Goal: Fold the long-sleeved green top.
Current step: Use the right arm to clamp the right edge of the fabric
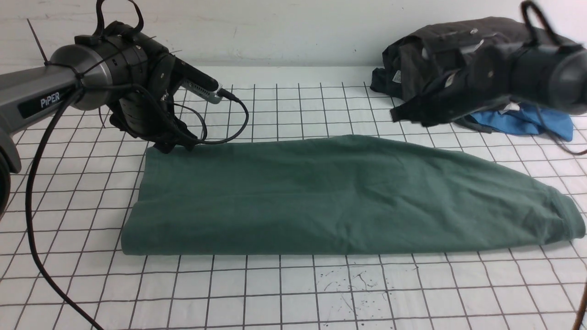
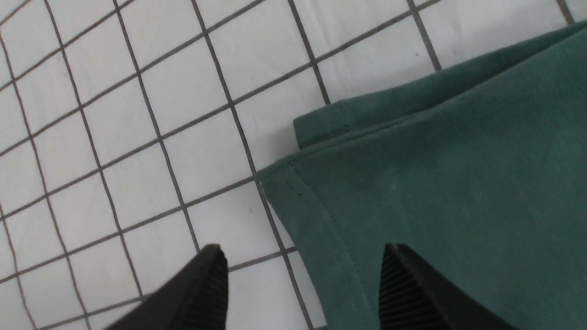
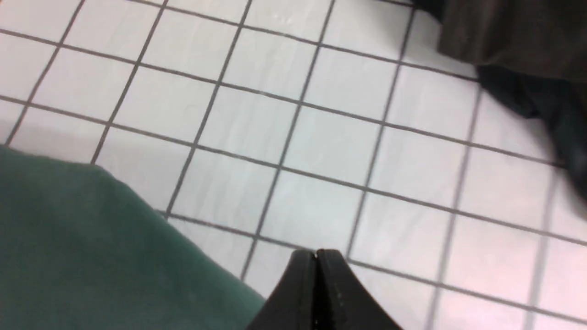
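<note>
Two claws show. The left gripper (image 2: 302, 270) holds its jaws apart at the far left corner of the single green long-sleeved top (image 1: 344, 197), one finger over the hem and the other over the bare gridded table (image 1: 293, 293). The right gripper (image 3: 316, 257) has its jaws pressed together on nothing, above the table just past the top's far edge. The top lies folded in one long band across the table. At the far right sits one dark charcoal garment (image 1: 412, 59), with one blue garment (image 1: 527, 121) partly under it.
</note>
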`<state>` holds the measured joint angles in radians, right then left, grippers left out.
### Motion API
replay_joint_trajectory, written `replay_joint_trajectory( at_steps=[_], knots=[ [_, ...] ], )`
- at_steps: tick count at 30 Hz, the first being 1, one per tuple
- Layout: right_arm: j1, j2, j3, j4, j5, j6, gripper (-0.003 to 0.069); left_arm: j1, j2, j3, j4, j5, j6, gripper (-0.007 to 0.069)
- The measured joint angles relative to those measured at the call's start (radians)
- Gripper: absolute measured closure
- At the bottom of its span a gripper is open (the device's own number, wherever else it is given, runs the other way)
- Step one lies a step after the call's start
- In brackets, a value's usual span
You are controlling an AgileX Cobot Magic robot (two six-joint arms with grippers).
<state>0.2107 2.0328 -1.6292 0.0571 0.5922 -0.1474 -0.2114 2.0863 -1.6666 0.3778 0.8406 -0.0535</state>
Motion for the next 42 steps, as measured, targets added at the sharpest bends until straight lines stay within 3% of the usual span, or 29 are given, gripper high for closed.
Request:
replay_joint_trajectory(
  at_steps=[2, 4, 8, 13, 18, 22, 26, 28, 29, 32, 37, 40, 42],
  knots=[
    [-0.05, -0.12, 0.0, -0.057, 0.161, 0.001, 0.0673, 0.0, 0.0, 0.0, -0.004, 0.023, 0.001, 0.0258],
    [-0.075, -0.157, 0.0, -0.071, 0.217, 0.003, 0.0673, 0.0, -0.001, 0.0, -0.01, 0.031, 0.002, 0.0282],
    [-0.22, -0.289, 0.101, -0.094, 0.366, 0.007, 0.0673, -0.004, -0.004, -0.001, -0.052, 0.076, 0.033, 0.0447],
    [-0.353, -0.316, 0.3, -0.075, 0.358, 0.014, 0.0673, -0.041, -0.023, -0.002, -0.116, 0.091, 0.098, 0.0606],
    [-0.409, -0.287, 0.396, -0.041, 0.289, 0.015, 0.0631, -0.085, -0.055, -0.002, -0.21, 0.092, 0.18, 0.0632],
    [-0.42, -0.241, 0.4, -0.037, 0.252, 0.015, 0.0518, -0.102, -0.068, -0.005, -0.263, 0.098, 0.225, 0.0632],
    [-0.425, -0.158, 0.4, 0.006, 0.22, 0.015, 0.0257, -0.107, -0.069, -0.005, -0.31, 0.102, 0.26, 0.0632],
    [-0.425, -0.142, 0.4, 0.021, 0.21, 0.015, 0.0202, -0.107, -0.069, -0.005, -0.315, 0.103, 0.265, 0.0632],
    [-0.425, -0.118, 0.4, 0.038, 0.195, 0.015, 0.0118, -0.107, -0.069, -0.005, -0.317, 0.104, 0.27, 0.0632],
    [-0.425, -0.088, 0.4, 0.044, 0.182, 0.019, 0.0046, -0.107, -0.069, -0.005, -0.318, 0.104, 0.272, 0.0632],
    [-0.425, -0.072, 0.399, 0.042, 0.176, 0.031, 0.0048, -0.107, -0.069, -0.005, -0.319, 0.104, 0.273, 0.0632],
    [-0.424, -0.072, 0.399, 0.038, 0.176, 0.033, 0.0104, -0.107, -0.069, -0.005, -0.319, 0.104, 0.273, 0.0632],
    [-0.419, -0.072, 0.399, 0.038, 0.176, 0.032, 0.0189, -0.107, -0.069, -0.005, -0.319, 0.103, 0.273, 0.0632]
  ],
)
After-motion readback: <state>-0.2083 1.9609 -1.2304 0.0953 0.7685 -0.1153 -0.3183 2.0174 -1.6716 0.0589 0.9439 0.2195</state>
